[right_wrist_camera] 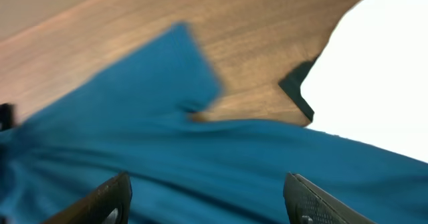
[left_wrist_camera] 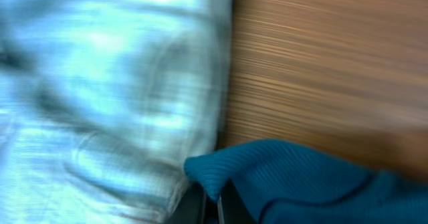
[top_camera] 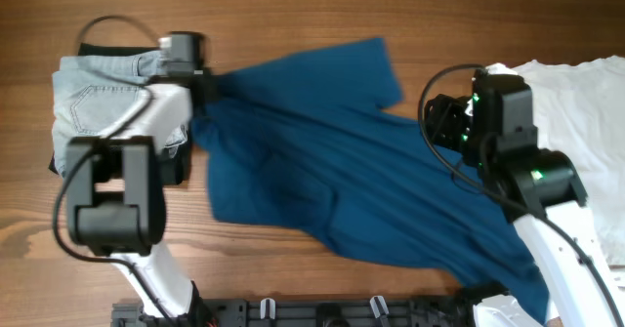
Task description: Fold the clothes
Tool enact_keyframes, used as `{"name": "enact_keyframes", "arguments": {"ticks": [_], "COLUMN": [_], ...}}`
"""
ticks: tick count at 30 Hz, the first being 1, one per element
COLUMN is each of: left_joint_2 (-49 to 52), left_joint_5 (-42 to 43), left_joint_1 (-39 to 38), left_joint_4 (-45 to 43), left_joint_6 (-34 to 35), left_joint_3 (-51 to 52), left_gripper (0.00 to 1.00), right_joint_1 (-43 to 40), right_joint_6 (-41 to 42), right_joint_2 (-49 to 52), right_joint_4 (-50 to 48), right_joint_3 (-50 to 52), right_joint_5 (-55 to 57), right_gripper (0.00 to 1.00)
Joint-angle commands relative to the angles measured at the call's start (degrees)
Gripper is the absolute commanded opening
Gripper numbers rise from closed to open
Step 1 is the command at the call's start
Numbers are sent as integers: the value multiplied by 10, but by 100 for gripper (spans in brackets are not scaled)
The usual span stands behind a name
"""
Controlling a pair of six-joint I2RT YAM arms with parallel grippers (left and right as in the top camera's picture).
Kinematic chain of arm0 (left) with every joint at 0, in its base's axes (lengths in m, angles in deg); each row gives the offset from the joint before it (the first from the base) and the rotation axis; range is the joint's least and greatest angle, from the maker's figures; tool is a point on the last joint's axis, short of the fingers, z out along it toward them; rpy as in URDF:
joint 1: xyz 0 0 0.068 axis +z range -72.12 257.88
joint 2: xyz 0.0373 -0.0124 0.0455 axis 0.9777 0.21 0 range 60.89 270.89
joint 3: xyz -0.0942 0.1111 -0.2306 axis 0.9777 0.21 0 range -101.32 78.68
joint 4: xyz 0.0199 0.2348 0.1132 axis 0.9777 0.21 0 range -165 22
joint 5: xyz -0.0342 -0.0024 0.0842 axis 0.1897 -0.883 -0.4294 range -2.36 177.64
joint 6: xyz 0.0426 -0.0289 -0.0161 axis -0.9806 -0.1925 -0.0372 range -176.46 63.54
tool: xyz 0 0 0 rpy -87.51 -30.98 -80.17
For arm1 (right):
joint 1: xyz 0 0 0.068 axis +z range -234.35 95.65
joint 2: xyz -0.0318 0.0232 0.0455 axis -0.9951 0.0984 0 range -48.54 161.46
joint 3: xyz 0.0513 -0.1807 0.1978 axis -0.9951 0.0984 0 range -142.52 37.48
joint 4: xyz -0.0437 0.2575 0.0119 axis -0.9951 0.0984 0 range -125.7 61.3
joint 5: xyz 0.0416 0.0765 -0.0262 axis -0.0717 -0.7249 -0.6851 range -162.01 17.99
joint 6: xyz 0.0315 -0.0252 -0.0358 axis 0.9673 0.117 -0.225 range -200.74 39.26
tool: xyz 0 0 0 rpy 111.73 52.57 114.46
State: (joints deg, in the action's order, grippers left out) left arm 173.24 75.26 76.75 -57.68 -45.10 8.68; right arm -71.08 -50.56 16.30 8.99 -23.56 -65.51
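A large dark blue short-sleeved shirt (top_camera: 322,161) lies spread across the brown wooden table (top_camera: 293,15). It runs slantwise from the far left toward the near right, with one sleeve pointing to the far side. The left gripper (top_camera: 202,81) sits at the shirt's far-left edge. The left wrist view shows its jaws pressed together on a bunched fold of the blue cloth. Just to the left lies a pale blue denim garment (top_camera: 98,102) with a stitched pocket. It rests on a black garment (top_camera: 117,49) whose edge shows on the far side. The right gripper (right_wrist_camera: 210,197) hangs over the right part of the shirt with its two dark fingers (right_wrist_camera: 107,200) spread wide and holding nothing, and blue cloth fills the view beneath them. A white garment (top_camera: 576,93) lies at the far right of the table, its left edge meeting the blue shirt. Both wrist views are blurred, so finer detail of the cloth cannot be made out.
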Motion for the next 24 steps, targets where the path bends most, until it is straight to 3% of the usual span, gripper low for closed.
{"name": "enact_keyframes", "arguments": {"ticks": [1, 3, 6, 8, 11, 15, 19, 22, 24], "left_joint_2": [-21, -33, -71, -107, -157, -177, -162, -151, -138], "left_joint_5": [74, 79, 107, 131, 175, 282, 291, 290, 287], "left_joint_1": [46, 50, 47, 40, 21, -25, -90, -126, -148], "left_joint_4": [12, 16, 19, 25, 30, 34, 47, 48, 48], "left_joint_6": [26, 23, -24, -44, -52, -82, -139, -175, -186], "left_joint_3": [5, 5, 5, 5, 5, 5, 5, 6, 6], "left_gripper": [4, 8, 26, 44, 57, 57, 56, 55, 53], "right_joint_1": [-9, -28, -69, -103, -165, -219, -231, -231, -233], "right_joint_6": [21, 46, 43, 38, 10, -4, -75, -76, -61], "right_joint_2": [61, 103, 162, 199, 262, 341, 409, 444, 473], "right_joint_4": [-5, -6, -29, -53, -112, -156, -172, -175, -181], "right_joint_3": [-4, -4, -4, -4, -4, -4, -4, -4, -4], "right_joint_5": [32, 37, 18, 3, -36, -40, -92, -97, -44], "right_gripper": [73, 73, 71, 65, 59, 40, 25, 18, 6]}}
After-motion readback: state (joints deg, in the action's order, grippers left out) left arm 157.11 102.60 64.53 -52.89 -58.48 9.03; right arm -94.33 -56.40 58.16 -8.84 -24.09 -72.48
